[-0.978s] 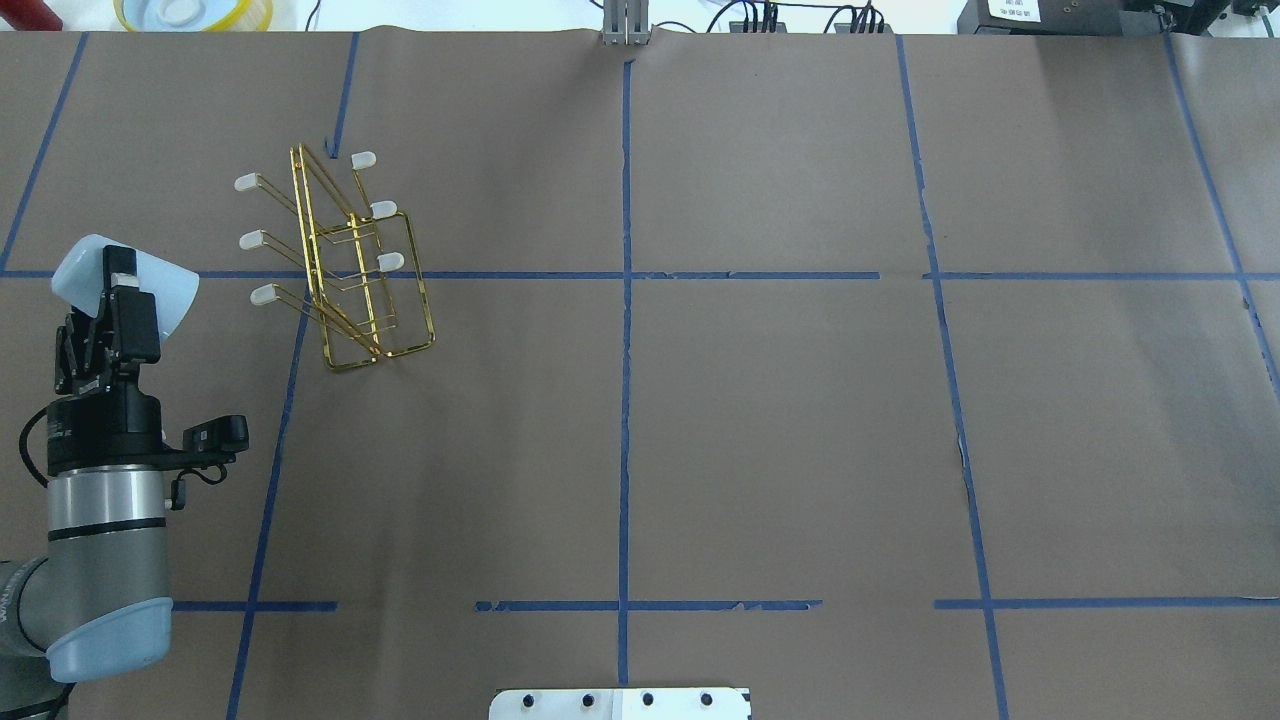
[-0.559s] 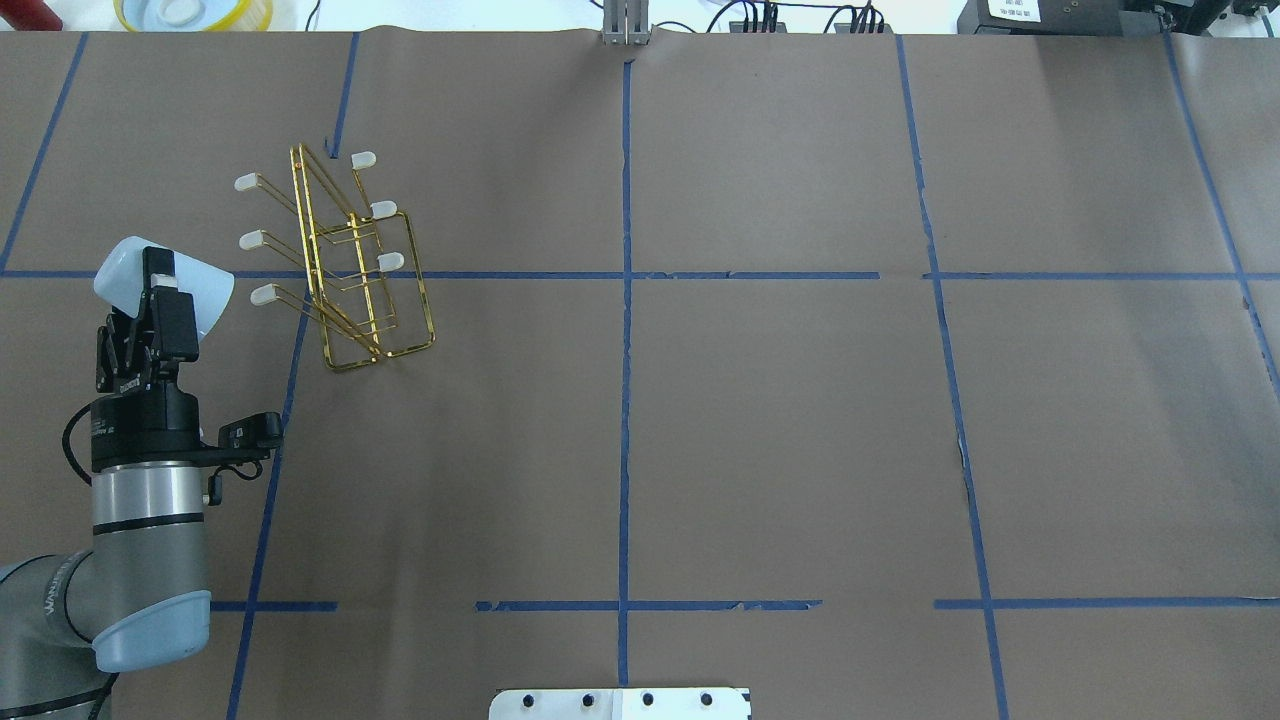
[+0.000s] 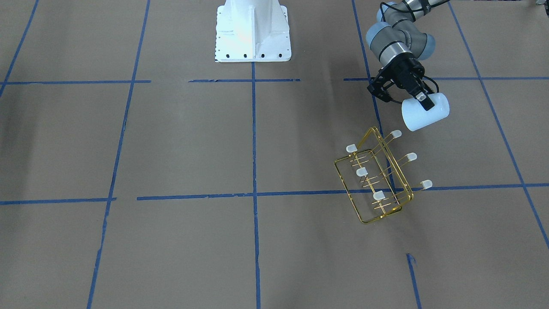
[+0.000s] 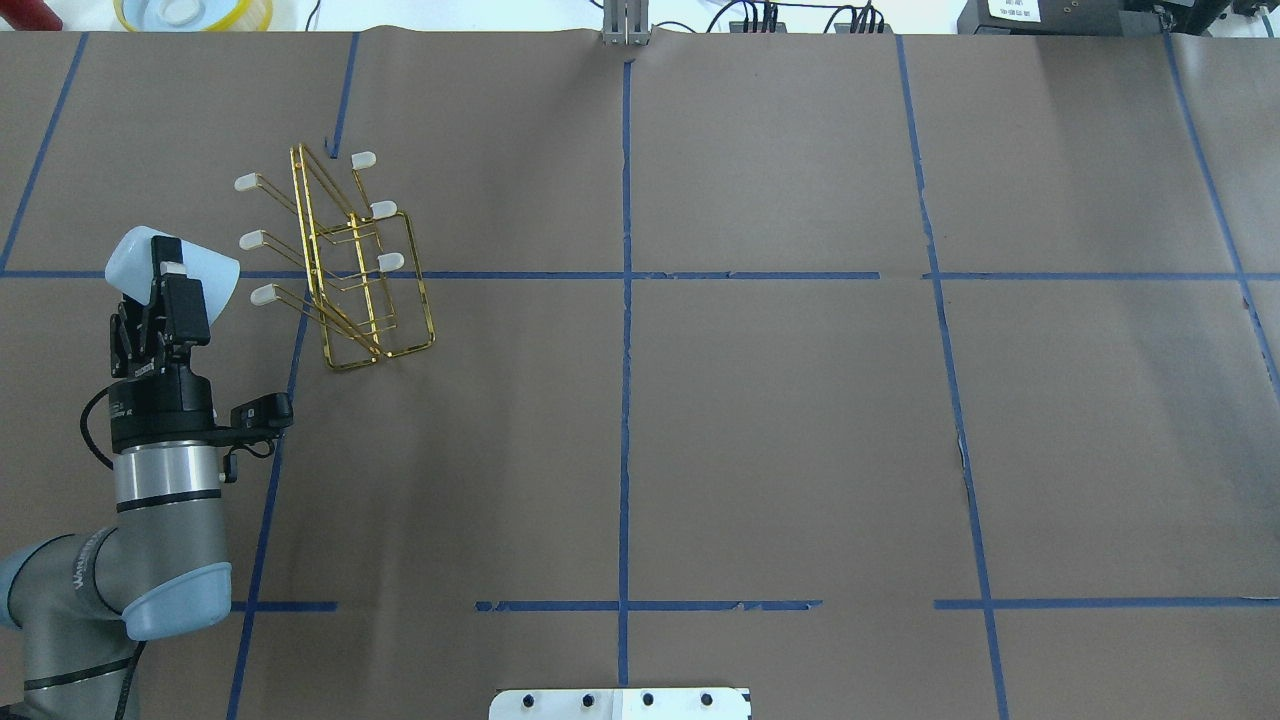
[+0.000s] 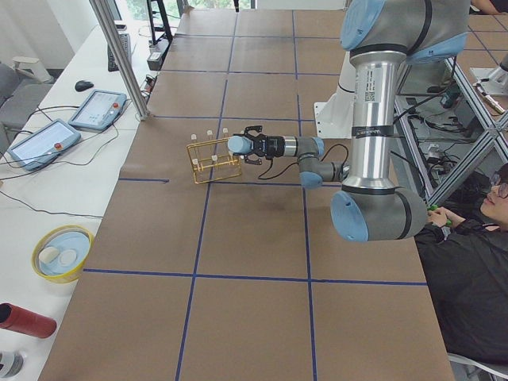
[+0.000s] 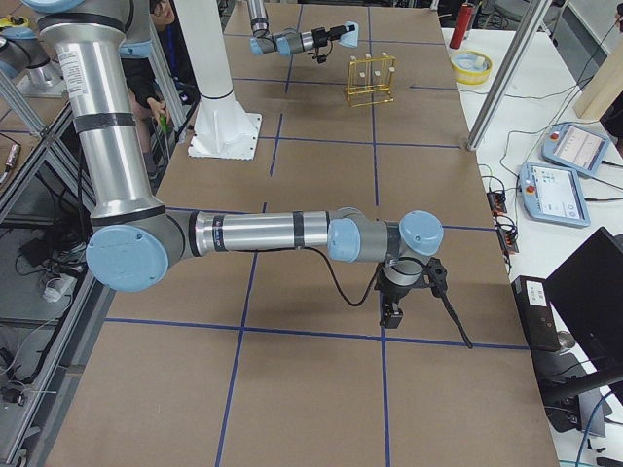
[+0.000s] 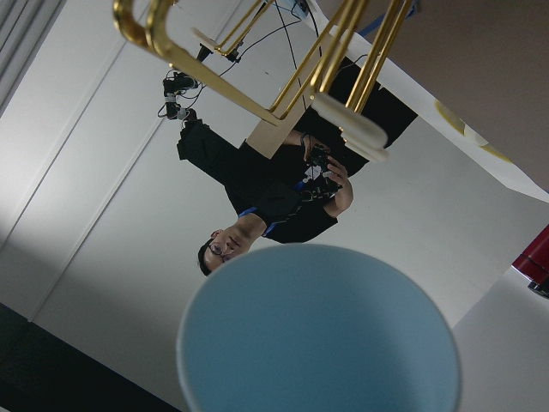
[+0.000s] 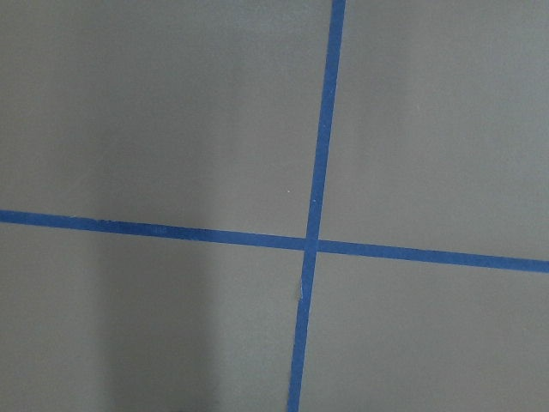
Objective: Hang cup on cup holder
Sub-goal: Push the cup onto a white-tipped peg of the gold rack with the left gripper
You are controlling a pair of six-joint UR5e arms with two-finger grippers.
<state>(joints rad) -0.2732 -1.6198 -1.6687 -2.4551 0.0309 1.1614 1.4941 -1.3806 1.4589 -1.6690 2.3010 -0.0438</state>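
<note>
Left claw (image 4: 172,272) grasps the cup (image 4: 212,278) sideways, wider end facing the rack (image 4: 350,270) just right of it; right claw (image 6: 389,316) state unclear.

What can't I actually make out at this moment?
Left gripper: its fingers hidden by the blurred cup in the left wrist view.
Cup holder: cropped by that view's top edge.
</note>
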